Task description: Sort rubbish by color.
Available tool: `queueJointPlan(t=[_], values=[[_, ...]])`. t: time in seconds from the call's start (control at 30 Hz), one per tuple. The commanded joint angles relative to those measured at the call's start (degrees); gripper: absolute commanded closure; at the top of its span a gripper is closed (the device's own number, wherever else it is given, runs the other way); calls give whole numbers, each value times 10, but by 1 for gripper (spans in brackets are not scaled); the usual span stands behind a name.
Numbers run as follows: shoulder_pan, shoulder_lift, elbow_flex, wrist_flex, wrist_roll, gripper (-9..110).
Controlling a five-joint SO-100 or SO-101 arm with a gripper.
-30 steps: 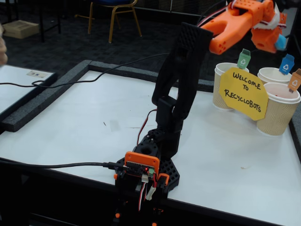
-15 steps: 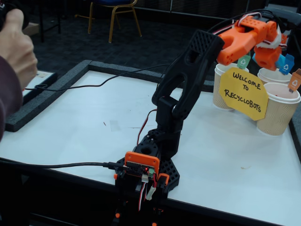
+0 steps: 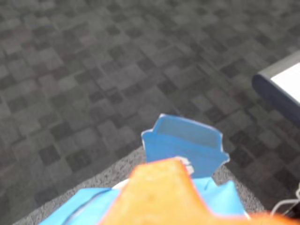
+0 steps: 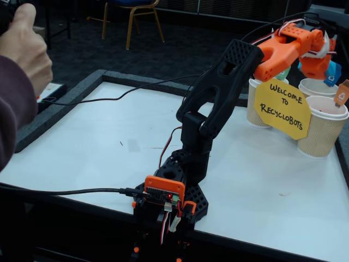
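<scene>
Grey carpet tiles and a chair fill the background behind a white desk (image 4: pixel 98 147) with a dark raised border. The arm's base is bolted at the near edge of the desk, presumably so the arm can reach the cups (image 4: pixel 322 131) grouped at the far right corner, which stand behind a yellow sign (image 4: pixel 282 107). Each cup carries a coloured tag, and I read those as the sorting markers. The arm is stretched out and up towards that corner, with the tool (image 4: pixel 319 52) held above the cups near the blue tag (image 4: pixel 331 74); that height makes sense for a drop into a cup rather than a pick.

In the wrist view an orange finger (image 3: pixel 159 197) fills the bottom, with light blue paper (image 3: pixel 75 211) on either side of it and the blue tag (image 3: pixel 185 145) just ahead. That paper is most likely the blue rubbish, carried in the tool over the blue-tagged cup. Whether the jaws are closed on it or already parting I cannot tell from either view. The green rubbish is not in sight.

A person's hand (image 4: pixel 24 54) hovers at the left edge, clear of the arm
</scene>
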Motion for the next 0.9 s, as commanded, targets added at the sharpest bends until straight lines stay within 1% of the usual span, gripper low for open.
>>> queueJointPlan(t=[0.0,0.53,0.87], values=[[19,36,-85,-1,-11,98],[33,44,-122,79,-11,93],[36,65,-124,119,-11,92]])
